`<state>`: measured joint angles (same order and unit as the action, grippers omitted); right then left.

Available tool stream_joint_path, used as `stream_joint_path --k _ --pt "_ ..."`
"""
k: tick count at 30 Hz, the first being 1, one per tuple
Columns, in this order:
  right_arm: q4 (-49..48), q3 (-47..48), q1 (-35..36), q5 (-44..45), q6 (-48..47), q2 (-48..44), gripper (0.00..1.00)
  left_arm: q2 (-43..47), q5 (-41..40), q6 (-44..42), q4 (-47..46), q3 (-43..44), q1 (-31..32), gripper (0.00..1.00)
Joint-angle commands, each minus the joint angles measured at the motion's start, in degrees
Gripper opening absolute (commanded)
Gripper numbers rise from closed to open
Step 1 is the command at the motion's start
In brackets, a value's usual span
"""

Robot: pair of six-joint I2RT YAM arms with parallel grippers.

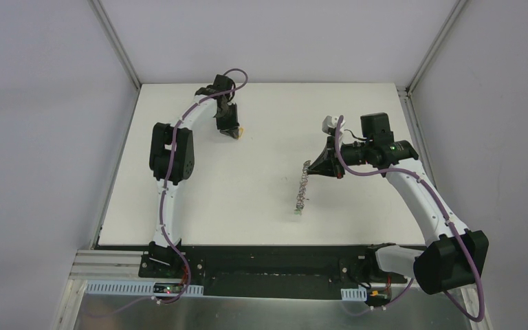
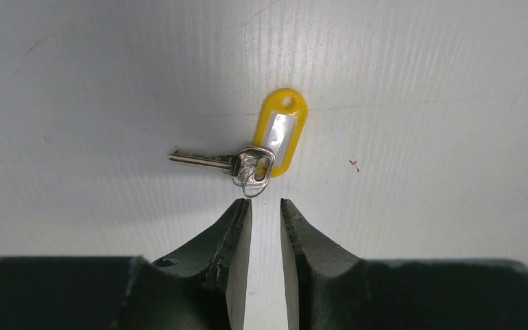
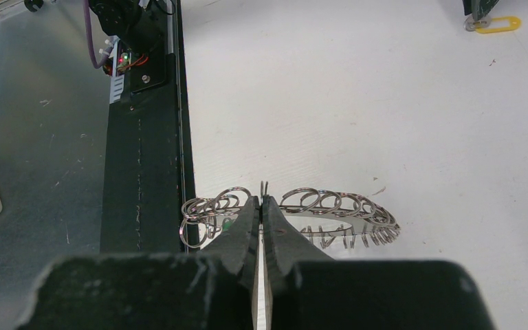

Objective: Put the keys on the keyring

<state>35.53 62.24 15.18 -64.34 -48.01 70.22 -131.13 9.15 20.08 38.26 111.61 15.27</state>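
Fingers of the right gripper [image 3: 262, 201] were pinched shut on the rim of the keyring [image 3: 344, 218], which appeared edge-on from above, right of centre on the table [image 1: 247, 192]. I noted the green key [image 1: 295, 212] at the ring's near end; attachment could not be determined. I found the left gripper [image 2: 266, 203] narrowly parted and empty, with the yellow key [image 2: 275, 141] lying flat just beyond its tips.

A silver key [image 2: 203, 160] with a yellow tag [image 2: 282, 134] lies flat on the bench, just left of centre. The keyring [image 1: 304, 185], with many silver loops, is up on its edge, middle right, pinched by the right gripper [image 3: 262, 203]. A tiny green key [image 1: 295, 212] shows at its near end.
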Motion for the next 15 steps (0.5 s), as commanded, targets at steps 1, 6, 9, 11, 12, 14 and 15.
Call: stream_joint_path --k 1,6,9,11,12,14,15 --pt "-1.6 0.1 -0.5 -2.9 0.5 -0.7 0.01 1.6 1.4 -0.7 1.8 0.3 -0.4 0.23" --pt "-1.7 0.1 -0.5 -2.9 0.4 -0.9 0.01 5.3 0.5 -1.8 -1.1 -4.8 -1.4 0.25" --pt "-1.7 0.1 -0.6 -3.0 0.4 -0.7 0.01 7.3 -0.9 -2.0 -3.2 -7.4 -2.0 0.25" --pt "-1.6 0.1 -0.6 -3.0 0.4 -0.6 0.01 8.5 -2.3 -2.1 -4.3 -8.6 -2.5 0.25" --pt "-1.6 0.1 -0.6 -3.0 0.3 -0.6 0.01 9.0 -3.1 -2.1 -5.0 -9.3 -2.7 0.26" --pt "-1.6 0.1 -0.6 -3.0 0.5 -0.7 0.01 9.9 -4.4 -2.1 -6.0 -10.5 -2.8 0.28" --pt "-1.6 0.1 -0.6 -3.0 0.5 -0.8 0.01 10.3 -5.3 -2.3 -6.4 -11.1 -2.8 0.29"
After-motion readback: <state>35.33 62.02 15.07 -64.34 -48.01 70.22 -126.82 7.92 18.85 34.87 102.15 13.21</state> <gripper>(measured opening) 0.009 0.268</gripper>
